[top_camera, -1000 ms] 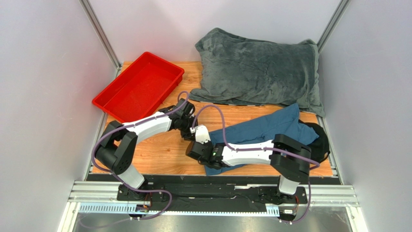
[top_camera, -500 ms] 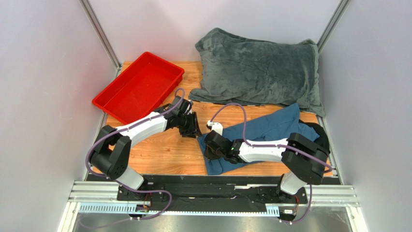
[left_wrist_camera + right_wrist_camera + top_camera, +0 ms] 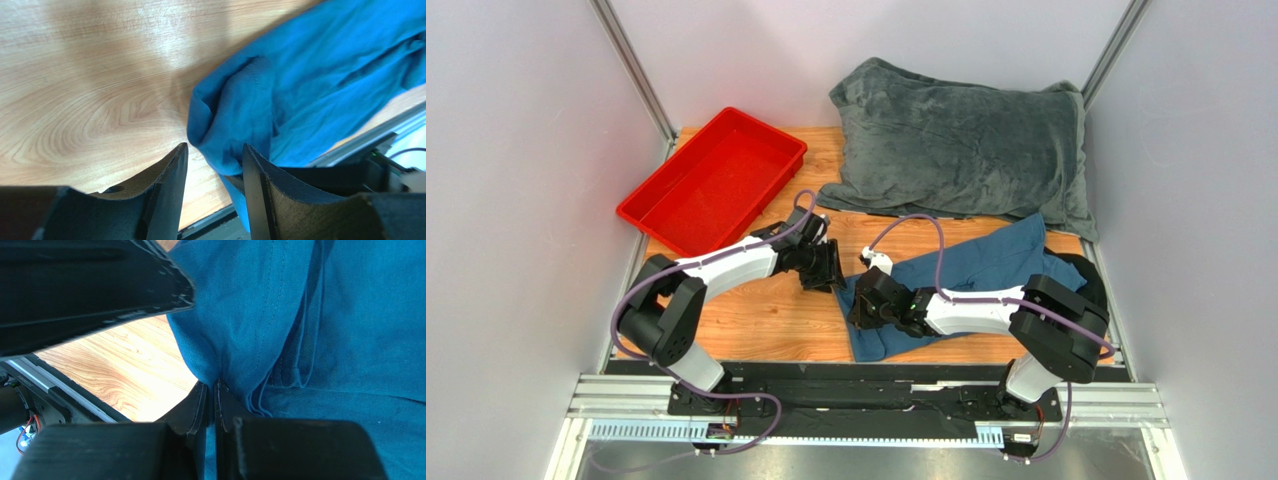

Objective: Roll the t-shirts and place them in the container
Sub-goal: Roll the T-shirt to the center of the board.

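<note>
The left hand [image 3: 214,152] has let go: over the last second its jaws have spread, and they now stand apart with cloth between them, the tips hovering at the far-left corner of the t-shirt [image 3: 986,262] above the wooden tabletop [image 3: 756,320]. The right hand [image 3: 216,386] is clenched on that same shirt. Its wrist view shows a fold of teal cloth beside a stitched hem pinched between the closed fingers. It has stayed in about the same place, so the two hands are still close together. The shirt lies rumpled on the right half of the tabletop, running from around the middle of the near edge up to the right edge, where it meets a dark heap [image 3: 1086,285] that I cannot make out. The red tray [image 3: 716,180] at the far left corner and the grey blanket [image 3: 966,140] along the far edge are well apart from both hands. This looks to me like a regrip — the hem passed over to the right hand alone. The shirt is not yet flat and no roll has begun, so the task is at an early stage; the free left hand probably needs a fresh hold further along the hem so the two can stretch the cloth out.
</note>
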